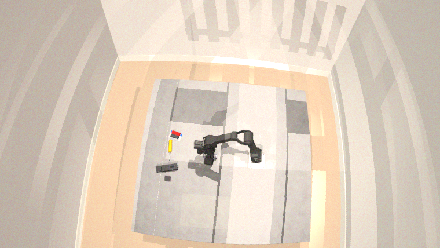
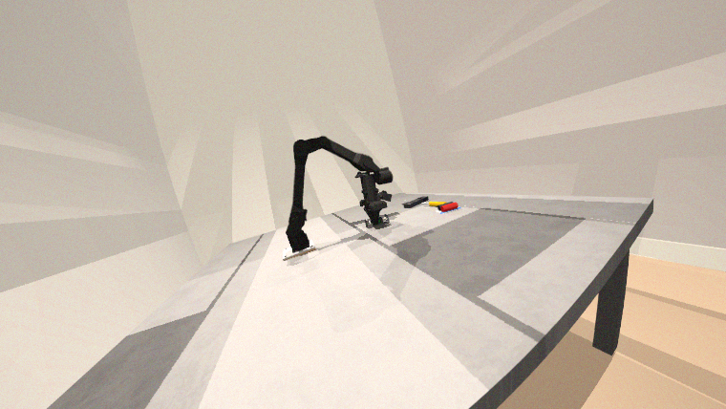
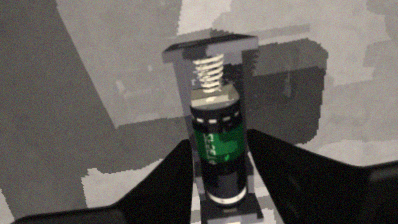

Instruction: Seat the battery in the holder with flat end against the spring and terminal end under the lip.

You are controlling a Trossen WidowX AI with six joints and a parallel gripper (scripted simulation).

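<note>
The battery, black with a green band, lies lengthwise in the grey holder. Its silver far end meets the coiled spring, which stands between it and the holder's far wall. The white-rimmed near end is close to the dark near end of the holder; whether it is under the lip I cannot tell. My gripper is open, with one finger on each side of the battery and narrow gaps beside it. In the top view the arm hides most of the holder and the fingers.
A red cylinder with a dark part sits on a small white base. A yellow-handled screwdriver lies beside it. A long dark box and a small dark square are farther along the table.
</note>
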